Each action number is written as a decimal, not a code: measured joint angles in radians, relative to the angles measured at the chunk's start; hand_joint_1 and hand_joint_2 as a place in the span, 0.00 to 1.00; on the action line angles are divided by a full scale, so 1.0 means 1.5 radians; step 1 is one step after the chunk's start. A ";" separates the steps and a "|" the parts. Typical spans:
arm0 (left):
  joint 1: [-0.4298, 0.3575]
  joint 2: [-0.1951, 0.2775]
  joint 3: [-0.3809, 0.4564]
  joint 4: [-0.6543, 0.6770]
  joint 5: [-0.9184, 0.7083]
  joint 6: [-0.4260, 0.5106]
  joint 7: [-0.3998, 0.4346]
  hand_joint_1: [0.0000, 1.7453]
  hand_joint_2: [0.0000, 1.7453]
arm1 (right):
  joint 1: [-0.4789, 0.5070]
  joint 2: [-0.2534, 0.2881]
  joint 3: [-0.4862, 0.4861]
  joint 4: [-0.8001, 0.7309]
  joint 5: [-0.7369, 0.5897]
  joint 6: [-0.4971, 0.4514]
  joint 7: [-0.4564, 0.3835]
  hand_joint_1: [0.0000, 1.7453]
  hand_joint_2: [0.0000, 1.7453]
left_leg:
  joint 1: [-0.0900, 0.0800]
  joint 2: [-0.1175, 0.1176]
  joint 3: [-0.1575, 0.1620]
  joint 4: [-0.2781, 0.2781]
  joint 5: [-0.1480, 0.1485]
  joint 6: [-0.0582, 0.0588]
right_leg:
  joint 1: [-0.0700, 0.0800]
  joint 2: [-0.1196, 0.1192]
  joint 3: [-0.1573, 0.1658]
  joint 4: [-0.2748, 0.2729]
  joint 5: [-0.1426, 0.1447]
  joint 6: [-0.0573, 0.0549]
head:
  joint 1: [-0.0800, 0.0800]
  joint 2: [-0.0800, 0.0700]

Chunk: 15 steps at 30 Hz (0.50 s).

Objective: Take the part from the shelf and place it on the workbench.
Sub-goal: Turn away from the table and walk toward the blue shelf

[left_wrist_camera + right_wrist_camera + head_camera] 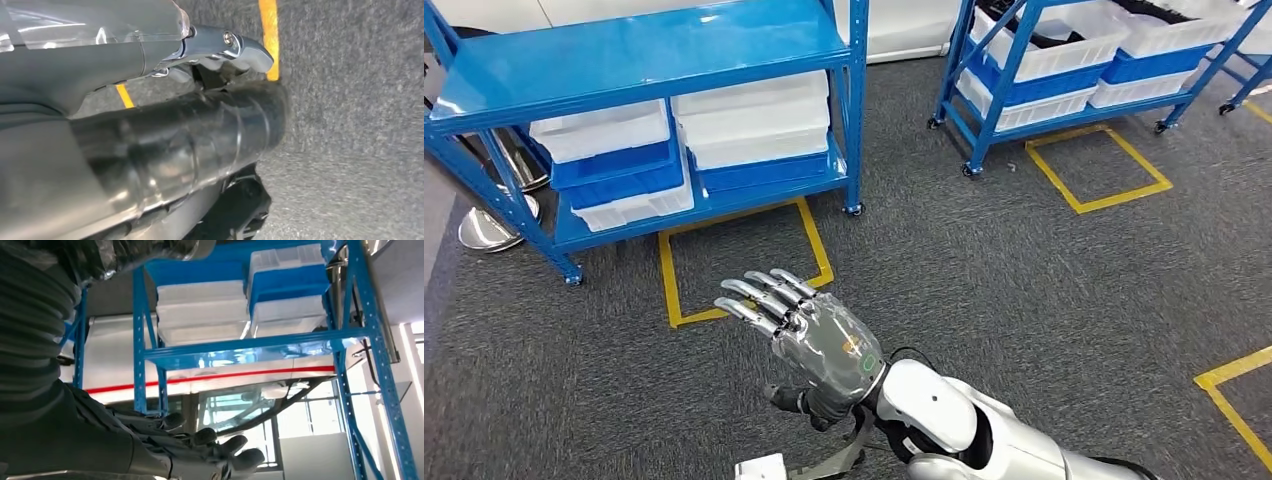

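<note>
A blue shelf [639, 45] stands ahead on the left, with white and blue bins [749, 125] stacked on its lower level. What lies in the bins is hidden. My right hand [809, 335] is raised over the carpet in front of the shelf, fingers straight and apart, holding nothing. The right wrist view looks past its dark fingers [220, 452] at the same shelf [250, 345] and bins [202, 310]. My left hand [150, 75] hangs over grey carpet; how its fingers lie is unclear.
A second blue shelf [984, 100] on wheels with white and blue bins [1064, 60] stands at the back right. Yellow tape squares [744, 265] [1099, 165] mark the grey carpet. A round metal stand base [486, 230] lies left of the near shelf.
</note>
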 joint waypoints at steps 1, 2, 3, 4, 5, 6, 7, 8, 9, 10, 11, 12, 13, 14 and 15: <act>0.001 0.001 0.000 0.000 0.000 0.000 0.000 0.00 0.00 | 0.000 0.000 -0.001 0.000 0.000 0.000 0.000 0.00 1.00 | 0.000 0.002 0.001 0.003 0.001 -0.003 | 0.000 -0.006 0.009 -0.005 -0.001 -0.006 | 0.000 0.000; 0.001 0.001 -0.001 0.000 -0.001 0.001 0.000 0.00 0.00 | 0.001 0.000 -0.002 0.000 0.000 -0.001 0.000 0.00 1.00 | -0.001 0.014 -0.001 0.015 0.005 -0.006 | -0.001 -0.012 0.019 -0.011 -0.004 -0.011 | 0.000 0.000; 0.000 0.001 -0.001 0.000 -0.001 0.001 0.000 0.00 0.00 | 0.001 0.001 -0.002 0.000 0.000 -0.001 0.000 0.00 1.00 | -0.002 0.033 -0.012 0.037 0.009 -0.009 | -0.002 -0.020 0.032 -0.018 -0.008 -0.016 | 0.000 0.000; -0.001 0.001 -0.001 0.000 -0.001 0.001 0.000 0.00 0.00 | 0.003 0.001 -0.002 0.000 0.000 -0.001 0.000 0.00 0.75 | -0.002 0.053 -0.031 0.069 0.008 -0.012 | -0.002 -0.027 0.046 -0.024 -0.013 -0.019 | 0.000 0.000; -0.003 0.001 -0.002 0.000 -0.002 0.002 0.000 0.00 0.00 | 0.005 0.001 -0.002 0.000 0.000 -0.002 0.000 0.00 0.50 | -0.003 0.072 -0.057 0.106 0.001 -0.014 | -0.001 -0.035 0.058 -0.029 -0.020 -0.021 | -0.001 0.000; -0.005 0.001 -0.003 0.000 -0.001 0.002 0.000 0.00 0.00 | 0.007 0.000 -0.002 0.001 -0.001 -0.002 0.000 0.00 0.25 | -0.002 0.082 -0.086 0.138 -0.015 -0.017 | 0.000 -0.042 0.071 -0.033 -0.028 -0.022 | -0.001 0.000; -0.006 0.001 -0.003 0.000 -0.001 0.003 0.000 0.00 0.00 | 0.009 0.000 -0.002 0.001 -0.002 -0.003 0.000 0.00 0.00 | -0.002 0.085 -0.110 0.158 -0.033 -0.019 | 0.000 -0.048 0.082 -0.035 -0.037 -0.022 | -0.001 0.000; -0.004 0.001 -0.004 0.000 -0.001 0.004 0.000 0.00 0.00 | 0.011 0.000 -0.003 0.001 -0.004 -0.003 0.000 0.00 0.00 | -0.001 0.087 -0.126 0.162 -0.045 -0.020 | 0.001 -0.052 0.094 -0.036 -0.046 -0.022 | -0.001 0.000; -0.002 0.001 -0.004 0.000 0.000 0.004 0.000 0.00 0.00 | 0.014 0.000 -0.004 0.001 -0.006 -0.002 0.000 0.00 0.00 | -0.001 0.088 -0.134 0.149 -0.046 -0.020 | 0.001 -0.055 0.107 -0.037 -0.056 -0.021 | -0.001 0.000; 0.001 0.001 -0.005 0.000 0.002 0.004 -0.001 0.00 0.00 | 0.015 0.000 -0.005 0.002 -0.009 -0.002 0.000 0.00 0.00 | -0.001 0.089 -0.134 0.119 -0.028 -0.018 | 0.001 -0.057 0.121 -0.037 -0.067 -0.020 | -0.001 0.000; 0.004 0.001 -0.005 0.000 0.003 0.004 -0.001 0.00 0.00 | 0.017 0.000 -0.006 0.002 -0.011 -0.001 0.000 0.00 0.00 | -0.003 0.091 -0.131 0.080 0.013 -0.014 | 0.002 -0.060 0.132 -0.037 -0.078 -0.019 | -0.001 0.000; 0.006 0.002 -0.005 0.000 0.004 0.004 -0.001 0.00 0.00 | 0.019 0.000 -0.007 0.004 -0.012 0.000 0.000 0.00 0.00 | -0.005 0.093 -0.129 0.049 0.054 -0.009 | 0.003 -0.061 0.144 -0.037 -0.088 -0.017 | 0.000 0.000; 0.007 0.003 -0.005 0.001 0.005 0.005 -0.001 0.00 0.00 | 0.021 0.000 -0.008 0.005 -0.013 0.001 0.000 0.00 0.00 | -0.009 0.096 -0.126 0.027 0.085 -0.004 | 0.003 -0.062 0.152 -0.038 -0.097 -0.013 | 0.000 0.000; 0.007 0.003 -0.005 0.001 0.005 0.005 -0.001 0.00 0.00 | 0.024 -0.001 -0.009 0.006 -0.013 0.001 0.000 0.00 0.00 | -0.012 0.098 -0.123 0.016 0.104 0.000 | 0.003 -0.062 0.161 -0.039 -0.104 -0.009 | 0.000 0.000; 0.006 0.004 -0.006 0.001 0.006 0.005 -0.001 0.00 0.00 | 0.026 -0.001 -0.010 0.007 -0.014 0.001 -0.001 0.00 0.00 | -0.014 0.098 -0.119 0.015 0.101 0.003 | 0.003 -0.062 0.168 -0.038 -0.104 -0.004 | 0.000 0.000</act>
